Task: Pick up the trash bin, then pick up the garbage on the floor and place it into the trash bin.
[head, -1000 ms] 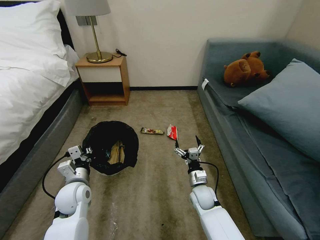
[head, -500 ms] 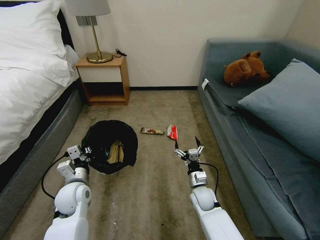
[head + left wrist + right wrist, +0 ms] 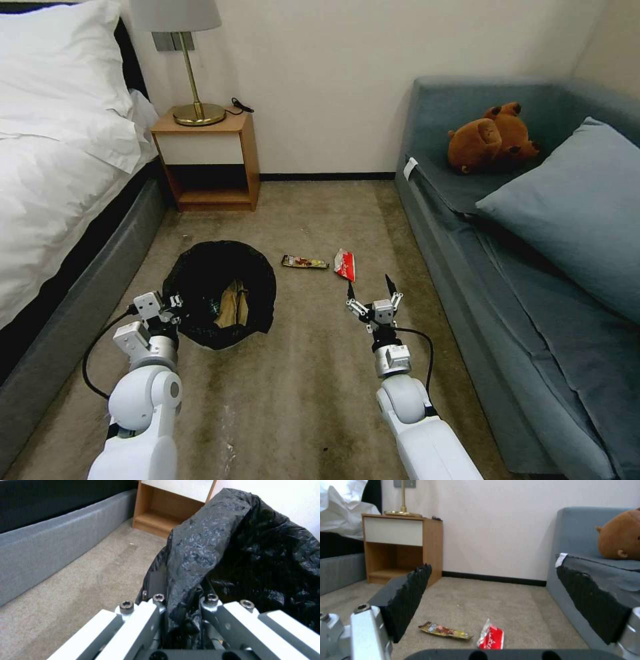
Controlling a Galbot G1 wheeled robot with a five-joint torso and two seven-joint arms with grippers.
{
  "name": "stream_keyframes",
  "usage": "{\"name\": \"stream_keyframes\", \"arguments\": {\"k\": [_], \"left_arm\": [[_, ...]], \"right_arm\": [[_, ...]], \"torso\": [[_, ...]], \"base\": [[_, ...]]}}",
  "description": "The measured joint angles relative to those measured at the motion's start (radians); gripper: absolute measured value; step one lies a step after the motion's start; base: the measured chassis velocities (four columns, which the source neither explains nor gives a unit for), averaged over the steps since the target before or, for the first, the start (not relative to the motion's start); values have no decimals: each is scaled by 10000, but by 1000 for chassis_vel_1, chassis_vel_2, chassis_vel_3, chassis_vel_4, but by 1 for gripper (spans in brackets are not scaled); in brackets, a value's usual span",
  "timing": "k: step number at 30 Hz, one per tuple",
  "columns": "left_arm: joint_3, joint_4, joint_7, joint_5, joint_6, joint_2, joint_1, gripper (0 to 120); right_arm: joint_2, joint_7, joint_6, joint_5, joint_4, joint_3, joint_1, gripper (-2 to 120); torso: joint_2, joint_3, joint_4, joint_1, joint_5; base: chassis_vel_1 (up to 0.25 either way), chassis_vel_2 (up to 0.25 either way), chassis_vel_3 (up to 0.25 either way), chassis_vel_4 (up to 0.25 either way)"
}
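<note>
Trash bin (image 3: 220,293) lined with a black bag is held up off the carpet near the bed (image 3: 60,173), a tan paper wrapper (image 3: 235,305) lying inside it. The left gripper (image 3: 175,305) is pinching the bag-covered near-left rim between its fingers (image 3: 151,580). To the right, the right gripper (image 3: 368,288) is hovering with fingers spread, just near of a red-and-white packet (image 3: 345,265) and a dark snack-bar wrapper (image 3: 305,262) lying on the floor.
</note>
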Motion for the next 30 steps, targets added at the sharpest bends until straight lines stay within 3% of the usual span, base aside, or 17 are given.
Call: {"name": "stream_keyframes", "arguments": {"k": [30], "left_arm": [[-13, -58, -87, 97, -13, 23, 85, 4]], "right_arm": [[2, -180, 81, 57, 7, 82, -108, 100]], "torso": [[0, 1, 0, 0, 1]], "base": [[-77, 83, 72, -81]]}}
